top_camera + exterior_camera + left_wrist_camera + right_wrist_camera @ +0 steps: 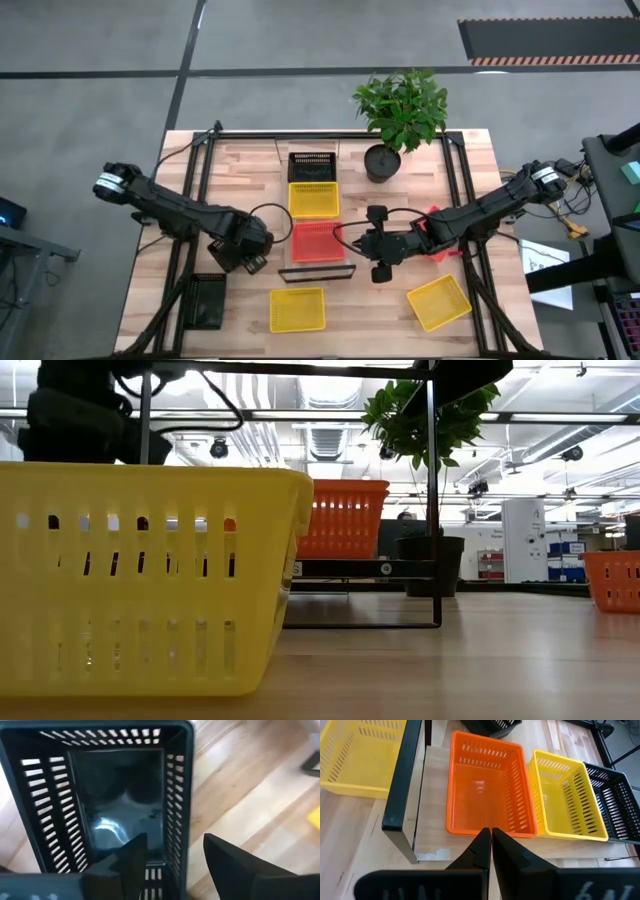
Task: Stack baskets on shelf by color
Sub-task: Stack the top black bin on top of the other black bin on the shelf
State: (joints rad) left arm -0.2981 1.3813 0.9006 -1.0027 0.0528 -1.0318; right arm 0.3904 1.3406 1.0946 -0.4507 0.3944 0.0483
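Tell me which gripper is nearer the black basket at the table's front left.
Left. The left gripper is close to the black basket, open. The right gripper is far off, beside the red basket on the shelf.

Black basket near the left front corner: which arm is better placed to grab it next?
Left. Its open claw is close to the black basket. The right claw is shut, facing the red basket on the shelf.

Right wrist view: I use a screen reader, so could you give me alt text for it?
The right claw, shut and empty, points at a red basket on the light-wood shelf. Beside it on the shelf sit a yellow basket and then a black basket. Another yellow basket lies on the table beyond the shelf's black frame.
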